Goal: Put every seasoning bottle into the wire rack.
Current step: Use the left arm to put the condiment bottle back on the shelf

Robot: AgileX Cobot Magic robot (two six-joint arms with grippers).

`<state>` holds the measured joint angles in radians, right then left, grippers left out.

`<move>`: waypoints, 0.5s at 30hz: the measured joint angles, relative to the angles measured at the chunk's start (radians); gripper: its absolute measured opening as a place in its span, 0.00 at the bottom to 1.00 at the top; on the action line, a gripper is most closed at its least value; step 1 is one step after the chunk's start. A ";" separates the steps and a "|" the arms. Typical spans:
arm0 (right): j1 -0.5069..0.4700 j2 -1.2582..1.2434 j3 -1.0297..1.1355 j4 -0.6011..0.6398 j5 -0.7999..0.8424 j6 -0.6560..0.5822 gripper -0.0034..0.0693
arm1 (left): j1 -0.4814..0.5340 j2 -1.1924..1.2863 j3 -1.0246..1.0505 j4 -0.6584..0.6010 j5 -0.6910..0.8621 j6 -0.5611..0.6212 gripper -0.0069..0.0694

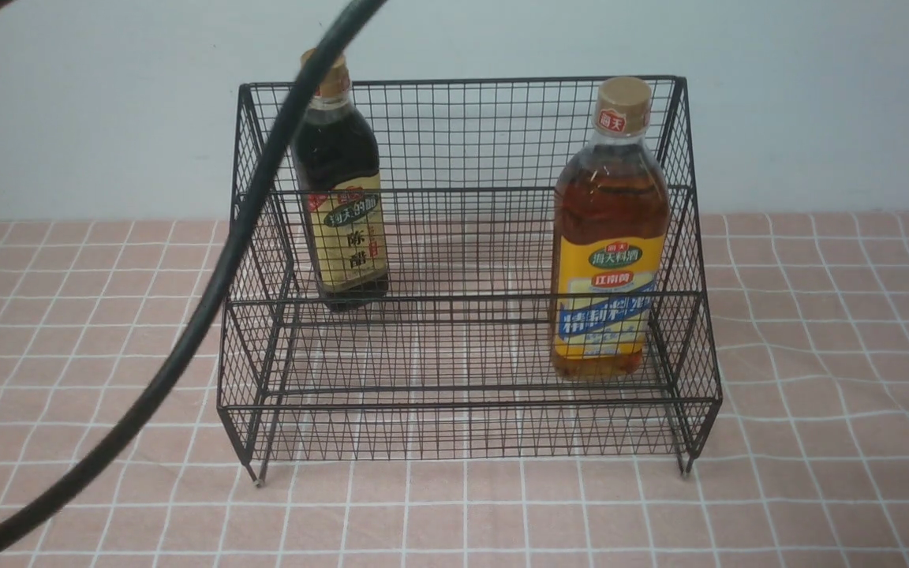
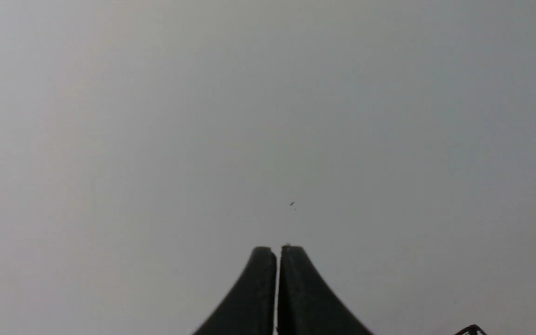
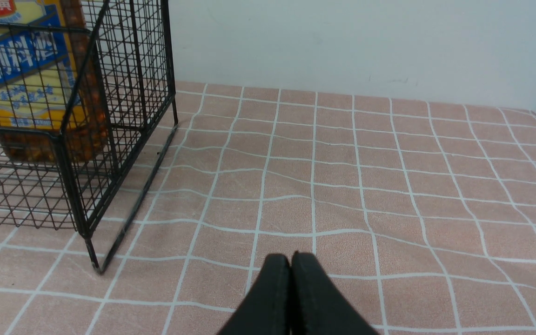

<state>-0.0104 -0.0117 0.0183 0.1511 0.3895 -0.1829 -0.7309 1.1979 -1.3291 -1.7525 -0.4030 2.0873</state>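
The black wire rack (image 1: 462,237) stands on the checked cloth in the middle of the front view. The smaller bottle (image 1: 340,189) with near-black liquid stands upright on the rack's upper tier at the left. The larger amber bottle (image 1: 608,237) with the yellow-blue label stands upright on the lower tier at the right; it also shows in the right wrist view (image 3: 30,79) behind the rack's side (image 3: 123,93). My left gripper (image 2: 277,249) is shut and empty, facing a blank grey wall. My right gripper (image 3: 290,256) is shut and empty, low over the cloth to the right of the rack.
A black cable (image 1: 210,292) hangs across the left of the front view, in front of the rack and the dark bottle. The pink checked tablecloth (image 1: 817,355) covers the table. A pale wall stands close behind the rack. A rack corner (image 2: 470,330) peeks into the left wrist view.
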 joint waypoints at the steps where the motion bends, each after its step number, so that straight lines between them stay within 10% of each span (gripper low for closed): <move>1: 0.000 0.000 0.000 0.000 0.000 0.000 0.03 | -0.003 -0.007 0.000 -0.003 -0.022 -0.005 0.08; 7: 0.000 0.000 0.000 0.000 0.000 0.000 0.03 | -0.006 -0.026 0.003 0.034 0.005 -0.199 0.08; 15: 0.000 0.000 0.000 0.000 0.000 0.000 0.03 | -0.006 -0.026 0.070 0.433 0.267 -0.795 0.08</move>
<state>-0.0104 -0.0117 0.0183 0.1511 0.3895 -0.1829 -0.7373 1.1718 -1.2588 -1.3199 -0.1360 1.2925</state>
